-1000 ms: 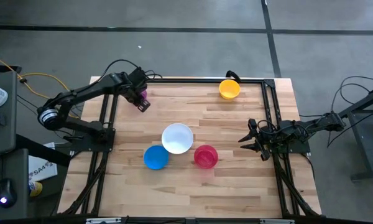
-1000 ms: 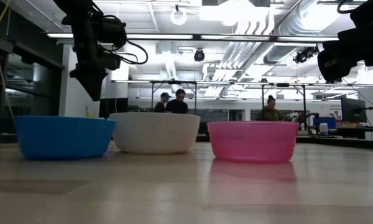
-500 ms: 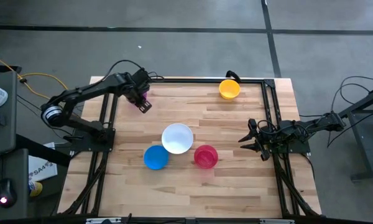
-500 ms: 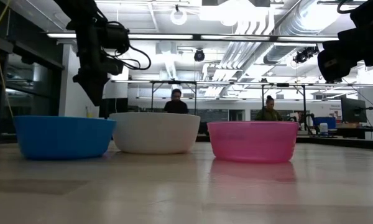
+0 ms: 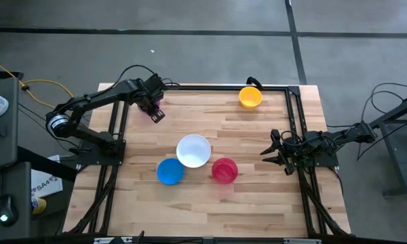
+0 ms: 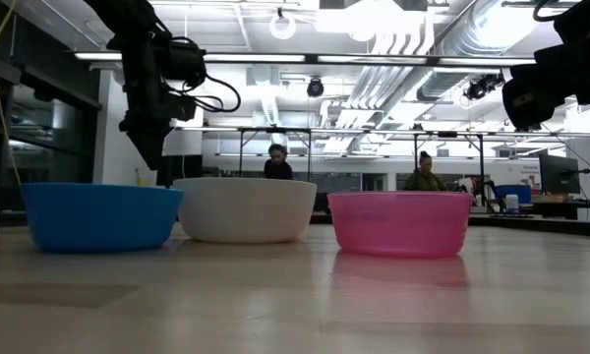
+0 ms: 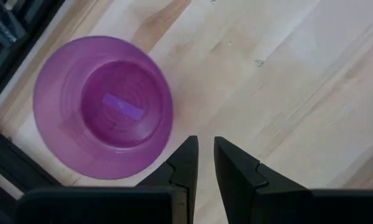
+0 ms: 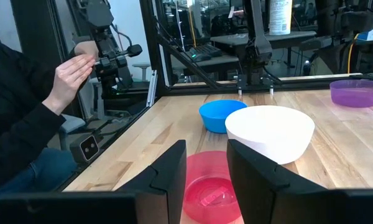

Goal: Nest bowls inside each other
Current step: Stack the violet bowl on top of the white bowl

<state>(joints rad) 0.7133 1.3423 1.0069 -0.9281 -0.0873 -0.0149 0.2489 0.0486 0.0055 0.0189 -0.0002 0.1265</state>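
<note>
1. High view: none of the bowls is nested yet. The white bowl (image 5: 193,150), blue bowl (image 5: 169,171) and red bowl (image 5: 224,169) cluster mid-table, the yellow bowl (image 5: 250,97) sits at the far edge, and the purple bowl (image 5: 154,103) is half hidden under the left gripper (image 5: 154,112) at the far-left corner. The right gripper (image 5: 271,152) waits at the table's right edge.
2. Low view: blue, white and red stand upright in a row; the left arm hangs above them, farther back.
3. Left wrist view: its fingers (image 7: 181,163) are a narrow slit apart, empty, just beside the purple bowl's rim, likely lining up a rim pinch.
4. Right wrist view: its fingers (image 8: 171,169) are apart, holding nothing, above the red bowl. A person's hand (image 8: 74,71) shows off-table.
</note>
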